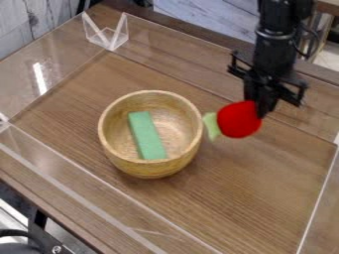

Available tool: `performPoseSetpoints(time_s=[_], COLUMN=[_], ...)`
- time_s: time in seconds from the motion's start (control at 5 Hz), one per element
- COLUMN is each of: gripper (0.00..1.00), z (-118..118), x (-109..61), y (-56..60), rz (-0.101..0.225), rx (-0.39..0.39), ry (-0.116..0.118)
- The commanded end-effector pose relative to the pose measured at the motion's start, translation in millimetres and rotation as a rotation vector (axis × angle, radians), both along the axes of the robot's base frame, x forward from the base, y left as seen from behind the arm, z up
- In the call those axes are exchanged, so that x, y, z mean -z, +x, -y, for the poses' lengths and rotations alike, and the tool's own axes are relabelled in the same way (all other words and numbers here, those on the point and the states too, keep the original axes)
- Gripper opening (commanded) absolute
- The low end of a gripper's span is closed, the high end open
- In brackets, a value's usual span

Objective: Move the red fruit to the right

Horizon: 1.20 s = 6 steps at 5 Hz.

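The red fruit [240, 119] is a small matte red ball with a green leafy end [211, 125] pointing left. It hangs just right of the wooden bowl [150, 161], close above the table. My black gripper [265, 103] comes straight down from the top right and is shut on the fruit's upper right side. The fingertips are partly hidden behind the fruit.
A green rectangular block [145, 135] lies inside the wooden bowl. Clear acrylic walls [40, 74] ring the wooden table, with a small clear stand [106, 32] at the back left. Bare wood lies to the right of the fruit.
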State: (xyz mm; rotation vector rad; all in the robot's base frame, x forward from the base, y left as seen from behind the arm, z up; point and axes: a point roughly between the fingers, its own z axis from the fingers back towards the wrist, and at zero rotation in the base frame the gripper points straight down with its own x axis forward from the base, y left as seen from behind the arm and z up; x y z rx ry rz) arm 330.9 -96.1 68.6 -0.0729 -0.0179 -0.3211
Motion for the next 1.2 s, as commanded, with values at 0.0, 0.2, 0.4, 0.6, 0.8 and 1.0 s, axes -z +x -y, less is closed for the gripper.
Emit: performPoseSetpoints(time_s=[0.0, 0.2, 0.4, 0.6, 0.8, 1.0], gripper=[0.0, 1.0, 1.0, 1.0, 1.0, 1.0], z=[11, 22, 29, 24, 19, 15], x=[0.2, -1.7, -7.7, -5.6, -1.9, -19.1], y=[-2.1, 1.7, 5.0, 3.2, 1.4, -2.5], rz=[0.036, 0.032, 0.03, 0.037, 0.04, 0.048], rx=[0.065, 0.051, 0.03, -0.006, -0.036, -0.078], ry=[-0.013, -0.017, -0.021, -0.022, -0.02, -0.02])
